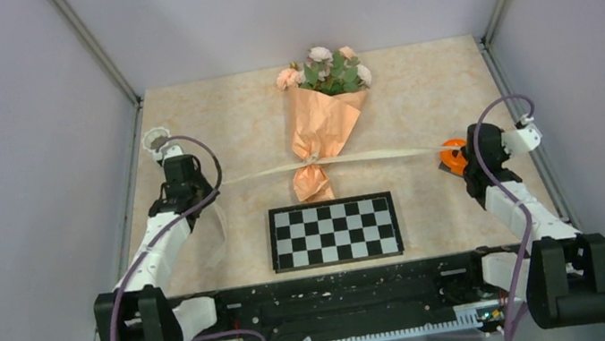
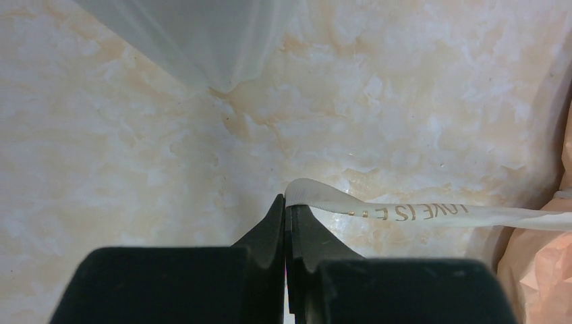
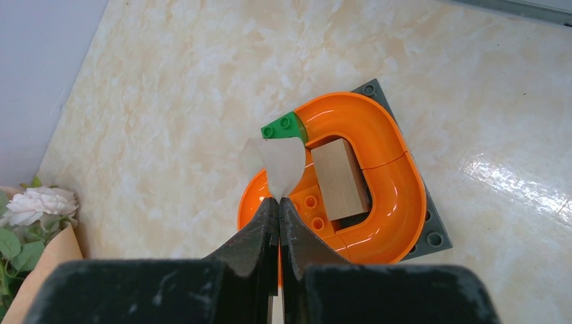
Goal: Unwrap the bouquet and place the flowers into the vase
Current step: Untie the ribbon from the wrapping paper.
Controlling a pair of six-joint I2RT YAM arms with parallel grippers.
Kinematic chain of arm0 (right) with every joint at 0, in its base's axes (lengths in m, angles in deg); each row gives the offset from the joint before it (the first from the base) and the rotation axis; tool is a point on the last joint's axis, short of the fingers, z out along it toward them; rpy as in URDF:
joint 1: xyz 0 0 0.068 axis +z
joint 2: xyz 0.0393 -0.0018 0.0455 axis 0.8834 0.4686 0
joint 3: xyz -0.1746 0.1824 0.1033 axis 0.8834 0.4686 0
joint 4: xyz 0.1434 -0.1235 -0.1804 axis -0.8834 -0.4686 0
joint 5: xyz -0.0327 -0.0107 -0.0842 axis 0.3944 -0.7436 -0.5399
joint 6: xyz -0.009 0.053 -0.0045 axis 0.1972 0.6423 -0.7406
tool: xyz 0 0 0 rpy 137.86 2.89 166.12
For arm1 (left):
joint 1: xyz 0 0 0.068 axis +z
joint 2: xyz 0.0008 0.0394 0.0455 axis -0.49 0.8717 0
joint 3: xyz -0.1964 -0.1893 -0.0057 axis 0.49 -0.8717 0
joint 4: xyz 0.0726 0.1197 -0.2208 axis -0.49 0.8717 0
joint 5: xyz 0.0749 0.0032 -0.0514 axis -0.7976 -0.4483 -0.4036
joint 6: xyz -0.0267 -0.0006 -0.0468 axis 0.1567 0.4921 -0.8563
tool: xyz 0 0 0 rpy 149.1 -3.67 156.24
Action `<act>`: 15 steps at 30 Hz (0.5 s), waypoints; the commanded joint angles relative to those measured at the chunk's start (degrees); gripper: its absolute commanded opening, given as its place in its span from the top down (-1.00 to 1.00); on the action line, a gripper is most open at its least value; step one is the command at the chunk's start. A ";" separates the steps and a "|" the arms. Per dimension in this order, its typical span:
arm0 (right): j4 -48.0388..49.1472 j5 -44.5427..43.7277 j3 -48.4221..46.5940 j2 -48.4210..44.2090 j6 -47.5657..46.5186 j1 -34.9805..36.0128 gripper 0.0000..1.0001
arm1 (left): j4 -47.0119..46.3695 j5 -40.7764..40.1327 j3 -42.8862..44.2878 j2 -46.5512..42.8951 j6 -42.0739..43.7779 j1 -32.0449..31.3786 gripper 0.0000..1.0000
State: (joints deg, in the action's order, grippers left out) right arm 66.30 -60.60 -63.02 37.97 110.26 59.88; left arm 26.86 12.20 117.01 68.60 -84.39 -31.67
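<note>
Peach paper (image 1: pixel 329 117) wraps flowers (image 1: pixel 329 70); bouquet (image 1: pixel 316 137) at desk (image 1: pixel 424 98) centre between left claw (image 2: pixel 286 200) and right claw (image 3: pixel 278 200), each pinching ribbon (image 1: pixel 387 154) end; vase (image 1: pixel 154 139) at left edge.

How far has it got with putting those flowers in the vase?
Barely begun. Done: the left hand and right hand each pinch one end of the ribbon. In hand: the ribbon is stretched straight across the neck of the bouquet. Left: the paper still wraps the flowers, which lie on the table, and the vase holds none.
</note>
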 commanded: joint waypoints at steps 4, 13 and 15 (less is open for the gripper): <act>0.04 -0.63 -0.15 -2.38 -1.38 -1.21 1.00 | -0.12 0.75 0.43 -4.10 -0.92 1.95 1.00; -0.24 -0.18 -0.45 -2.84 -2.31 -1.90 1.00 | 0.60 1.38 0.72 -6.98 -1.00 4.50 1.00; -0.31 -0.19 -0.66 -2.99 -2.88 -2.11 1.00 | 0.80 1.31 0.85 -7.38 -1.05 4.75 1.00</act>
State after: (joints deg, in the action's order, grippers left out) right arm 65.64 -60.29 -63.02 36.60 109.21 59.08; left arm 27.25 13.56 117.01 63.17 -85.05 -27.69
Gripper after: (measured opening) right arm 0.009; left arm 0.009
